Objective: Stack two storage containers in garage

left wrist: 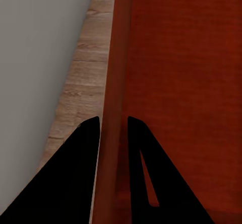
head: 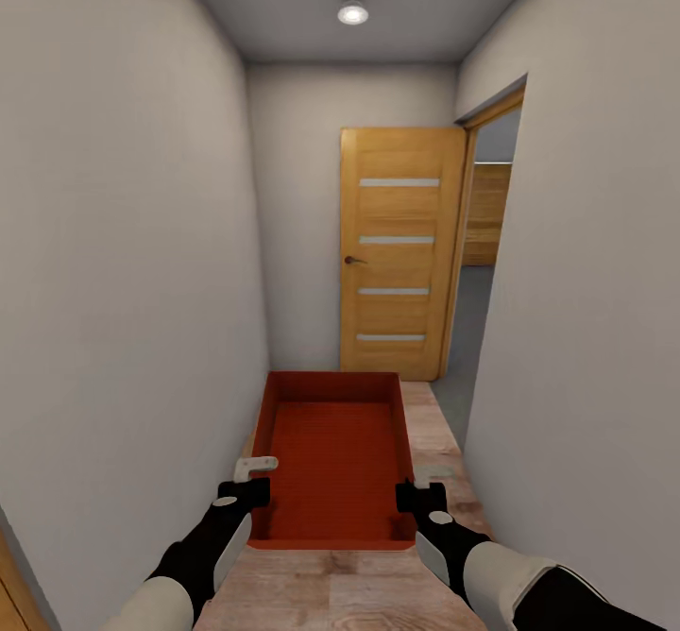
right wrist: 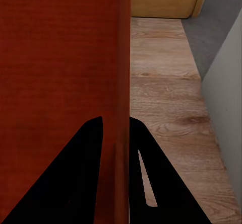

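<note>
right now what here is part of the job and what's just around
Job:
- container, held over the wood floor
- left gripper, shut on its left wall
- right gripper, shut on its right wall

Just around:
- slatted door, swung open
- doorway to a grey-floored room
- ceiling light
- white walls
- wood floor
</note>
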{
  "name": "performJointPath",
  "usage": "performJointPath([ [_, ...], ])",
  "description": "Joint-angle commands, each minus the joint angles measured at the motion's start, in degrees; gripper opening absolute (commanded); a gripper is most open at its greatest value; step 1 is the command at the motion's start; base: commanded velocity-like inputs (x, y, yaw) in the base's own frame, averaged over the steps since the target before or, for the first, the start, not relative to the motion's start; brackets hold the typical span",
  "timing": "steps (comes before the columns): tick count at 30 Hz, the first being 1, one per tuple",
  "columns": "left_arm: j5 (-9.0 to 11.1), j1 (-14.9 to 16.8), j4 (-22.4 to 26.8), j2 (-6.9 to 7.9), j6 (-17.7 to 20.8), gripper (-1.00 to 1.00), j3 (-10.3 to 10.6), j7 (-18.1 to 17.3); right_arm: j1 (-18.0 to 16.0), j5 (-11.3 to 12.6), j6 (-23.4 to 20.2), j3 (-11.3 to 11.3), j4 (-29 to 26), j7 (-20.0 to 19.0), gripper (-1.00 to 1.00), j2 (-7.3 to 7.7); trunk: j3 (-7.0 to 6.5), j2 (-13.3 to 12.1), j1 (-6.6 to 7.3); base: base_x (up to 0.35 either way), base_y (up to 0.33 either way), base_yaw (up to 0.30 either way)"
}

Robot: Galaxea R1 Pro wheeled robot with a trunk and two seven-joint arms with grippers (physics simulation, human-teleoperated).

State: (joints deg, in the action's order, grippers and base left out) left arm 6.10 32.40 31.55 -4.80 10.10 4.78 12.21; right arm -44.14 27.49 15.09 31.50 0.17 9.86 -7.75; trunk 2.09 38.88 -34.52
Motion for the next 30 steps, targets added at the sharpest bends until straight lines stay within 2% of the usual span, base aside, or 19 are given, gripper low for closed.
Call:
performJointPath([
  [1,0.4,0.03,-0.01,3.66,0.43,-1.0,-2.85,0.92,-0.07,0.2,0.29,-1.36,-0.17,0.16,-1.0,0.37,0.1,0.09,-0.05,0.323,0.0,0.0],
  [30,0.4,0.03,0.01,3.64,0.4,-1.0,-2.85,0.92,-0.07,0.2,0.29,-1.36,-0.17,0.16,-1.0,0.37,0.1,0.09,-0.05,0.323,0.0,0.0],
])
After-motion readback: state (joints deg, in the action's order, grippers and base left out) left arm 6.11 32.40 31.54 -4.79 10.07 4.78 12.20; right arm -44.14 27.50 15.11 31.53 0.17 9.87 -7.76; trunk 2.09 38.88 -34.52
